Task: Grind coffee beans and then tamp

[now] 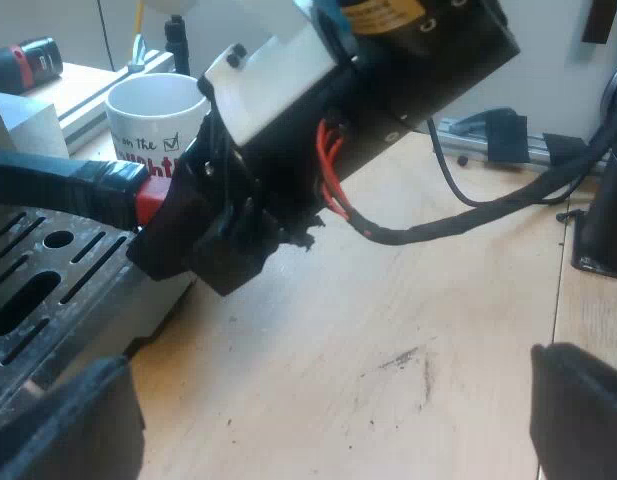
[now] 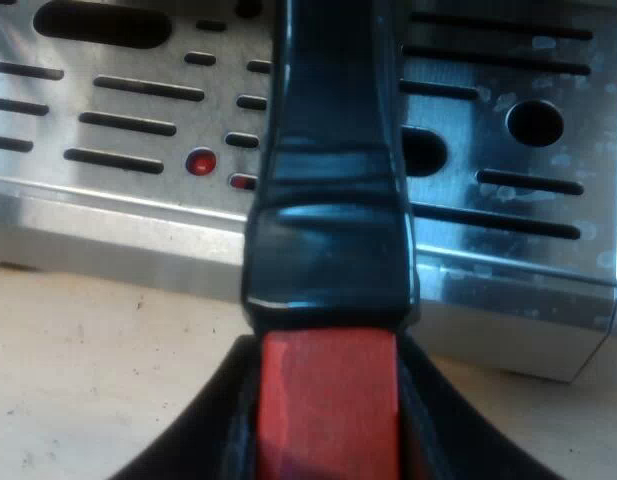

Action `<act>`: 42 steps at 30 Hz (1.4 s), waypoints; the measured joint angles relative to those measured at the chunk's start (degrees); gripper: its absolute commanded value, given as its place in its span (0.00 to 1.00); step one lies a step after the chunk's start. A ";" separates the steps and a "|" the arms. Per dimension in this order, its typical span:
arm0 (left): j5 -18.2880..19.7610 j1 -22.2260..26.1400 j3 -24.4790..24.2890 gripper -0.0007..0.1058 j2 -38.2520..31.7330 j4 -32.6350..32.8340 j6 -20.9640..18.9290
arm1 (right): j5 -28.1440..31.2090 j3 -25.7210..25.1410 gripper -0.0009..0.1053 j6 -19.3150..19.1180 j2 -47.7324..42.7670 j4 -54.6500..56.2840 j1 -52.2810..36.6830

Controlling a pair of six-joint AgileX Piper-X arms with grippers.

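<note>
right wrist view: the holder handle [image 2: 328,250] runs out over the machine's slotted drip tray [image 2: 508,200], its red end [image 2: 328,400] clamped between the fingers of the right gripper [image 2: 328,430]. left wrist view: the left gripper [image 1: 318,425] hangs spread and empty above the wooden table [image 1: 408,320]; a mug [image 1: 153,115] stands near the tray. the handle is judged rigid, glossy and likely slippery, with the weight at its far metal end; a hold at the red end gives leverage but may let it twist.

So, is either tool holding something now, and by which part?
The right tool holds the holder by the red end of its handle. The left tool is open and holds nothing.
</note>
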 measured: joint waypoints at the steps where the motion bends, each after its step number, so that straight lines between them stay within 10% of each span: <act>1: 0.00 0.00 0.00 0.77 0.00 0.00 0.00 | 0.77 0.00 0.01 0.29 -0.21 0.28 0.50; 19: -0.51 0.00 0.00 0.77 0.00 0.45 0.00 | 8.17 0.37 0.01 5.77 -5.75 12.58 12.50; 42: -9.47 0.00 -13.22 0.77 -11.07 29.33 4.16 | 9.40 0.37 0.01 2.62 -16.93 22.59 28.37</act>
